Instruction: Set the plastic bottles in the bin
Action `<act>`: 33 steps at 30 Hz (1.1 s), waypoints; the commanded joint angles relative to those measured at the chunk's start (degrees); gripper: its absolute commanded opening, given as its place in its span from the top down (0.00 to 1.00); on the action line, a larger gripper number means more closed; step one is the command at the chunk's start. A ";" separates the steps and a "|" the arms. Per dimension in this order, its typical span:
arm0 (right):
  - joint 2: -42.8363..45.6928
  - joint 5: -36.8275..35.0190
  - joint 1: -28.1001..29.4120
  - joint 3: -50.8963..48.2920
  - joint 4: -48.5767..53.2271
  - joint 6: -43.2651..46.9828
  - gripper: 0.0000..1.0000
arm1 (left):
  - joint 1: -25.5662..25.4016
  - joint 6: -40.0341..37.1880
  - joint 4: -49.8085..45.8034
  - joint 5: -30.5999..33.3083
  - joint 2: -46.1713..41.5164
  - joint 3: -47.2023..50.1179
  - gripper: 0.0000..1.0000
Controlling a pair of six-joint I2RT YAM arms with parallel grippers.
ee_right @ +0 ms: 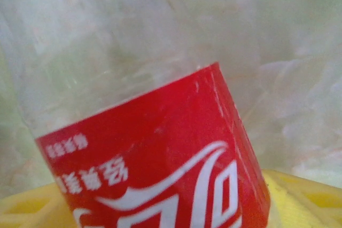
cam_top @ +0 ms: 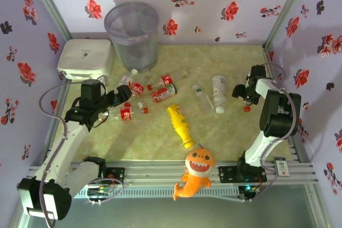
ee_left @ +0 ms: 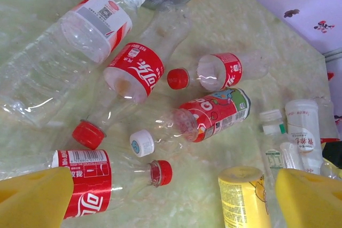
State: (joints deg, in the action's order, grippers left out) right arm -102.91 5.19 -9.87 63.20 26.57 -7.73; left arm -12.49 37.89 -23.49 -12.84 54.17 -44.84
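Several plastic bottles [cam_top: 152, 93] lie in a heap in front of the bin [cam_top: 131, 31], a grey translucent wastebasket at the back left. My left gripper [cam_top: 121, 99] hovers open over the heap. Its yellow fingers [ee_left: 33, 196] stand wide apart, with a red-labelled, red-capped bottle [ee_left: 88, 188] and the yellow bottle [ee_left: 241, 198] below the gap. Two white-capped bottles [cam_top: 218, 93] lie mid-right. My right gripper [cam_top: 243, 93] is low at the right edge, its yellow fingers [ee_right: 302, 198] closing on a red-labelled bottle [ee_right: 155, 164], whose red cap [cam_top: 247, 108] sticks out.
A flat white box [cam_top: 85, 60] sits left of the bin. An orange plush shark [cam_top: 196, 172] hangs over the front rail. The yellow bottle [cam_top: 180, 125] lies in the middle. Flowered walls close the table in at the back and sides.
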 commanded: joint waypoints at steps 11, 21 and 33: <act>4.86 0.75 0.09 -0.54 0.38 0.76 0.42 | -0.54 3.40 3.63 -3.92 -0.87 0.66 0.05; 26.58 3.24 8.07 -3.39 7.71 -3.32 0.43 | -6.47 9.46 15.58 -8.96 1.44 -0.86 0.02; 36.00 15.85 35.27 -9.82 -4.52 -18.23 0.44 | -20.49 17.63 43.03 -9.91 14.93 -2.48 0.00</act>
State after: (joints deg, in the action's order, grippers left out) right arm -66.54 17.26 21.37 54.24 26.87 -20.73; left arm -30.76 52.21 8.32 -21.69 66.41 -45.10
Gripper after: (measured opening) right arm 0.563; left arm 0.996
